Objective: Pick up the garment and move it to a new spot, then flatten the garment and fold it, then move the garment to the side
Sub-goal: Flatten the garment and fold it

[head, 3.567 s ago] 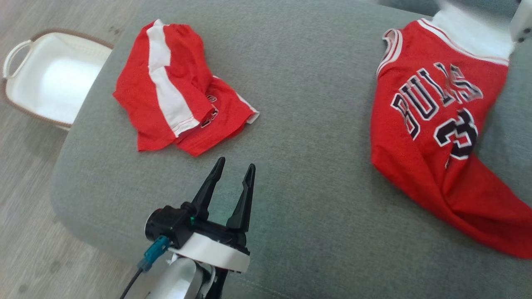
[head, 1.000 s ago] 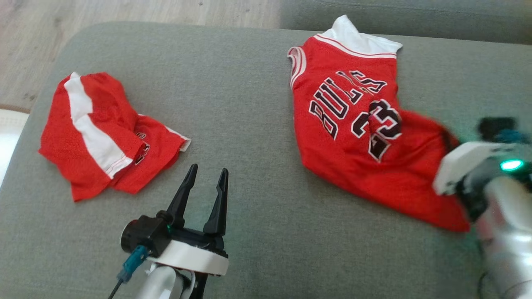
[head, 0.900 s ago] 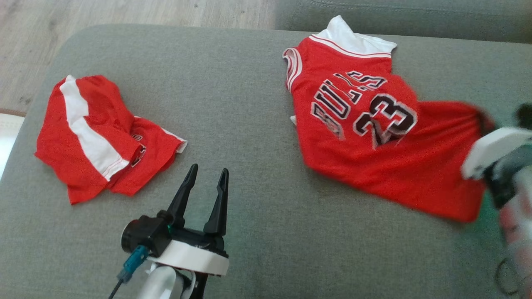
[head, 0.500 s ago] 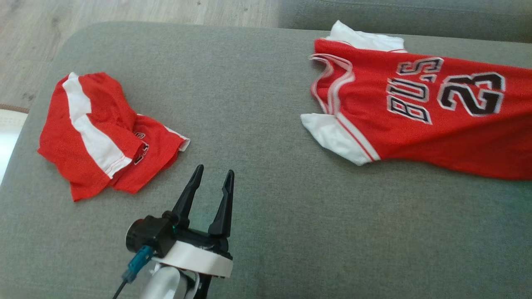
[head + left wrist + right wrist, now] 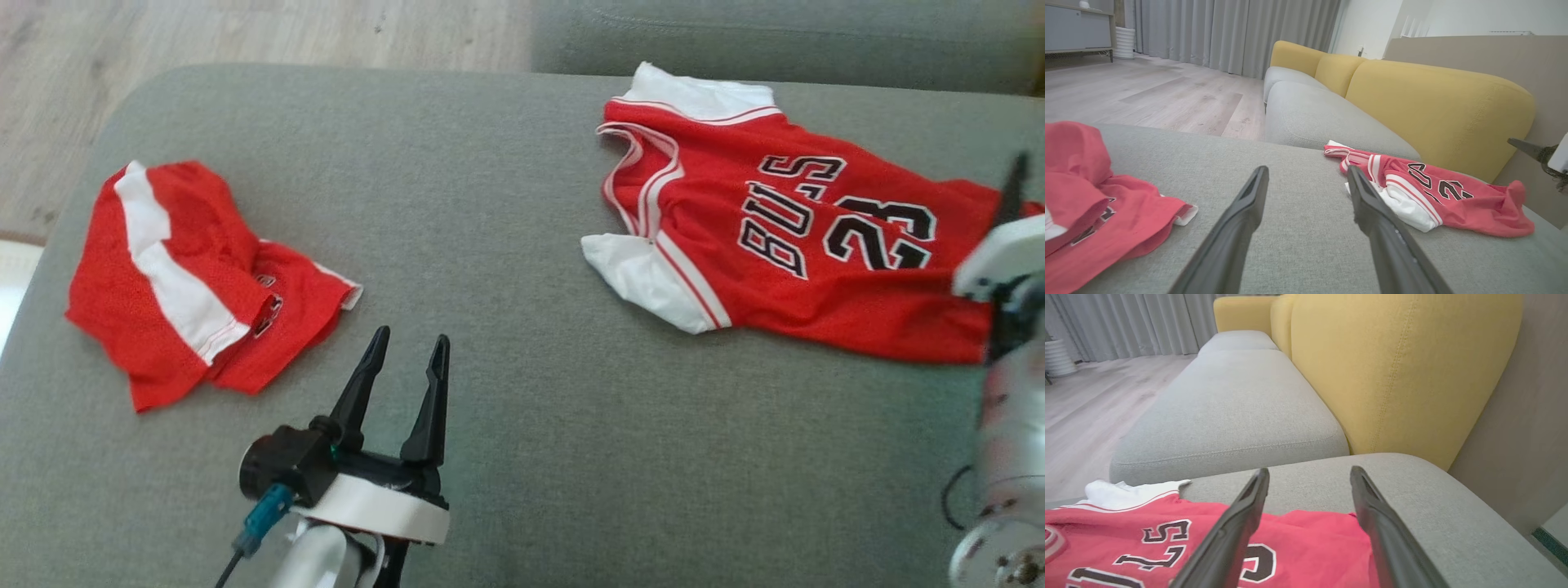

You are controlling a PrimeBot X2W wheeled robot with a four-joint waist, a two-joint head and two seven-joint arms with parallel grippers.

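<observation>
Dragged rightward and turned earlier, the jersey [image 5: 784, 245] lies on the right half of the grey cushion [image 5: 506, 204], long axis left to right. Right gripper [image 5: 1309, 471] hovers over its hem end, jaws wide, empty, and is nearer. Left gripper [image 5: 411, 339], wide and empty, sits well apart at the cushion's front.

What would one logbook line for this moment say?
stage: flattening not done | jersey: rumpled on cushion, unheld | right gripper: open, over its edge | left gripper: open, empty
</observation>
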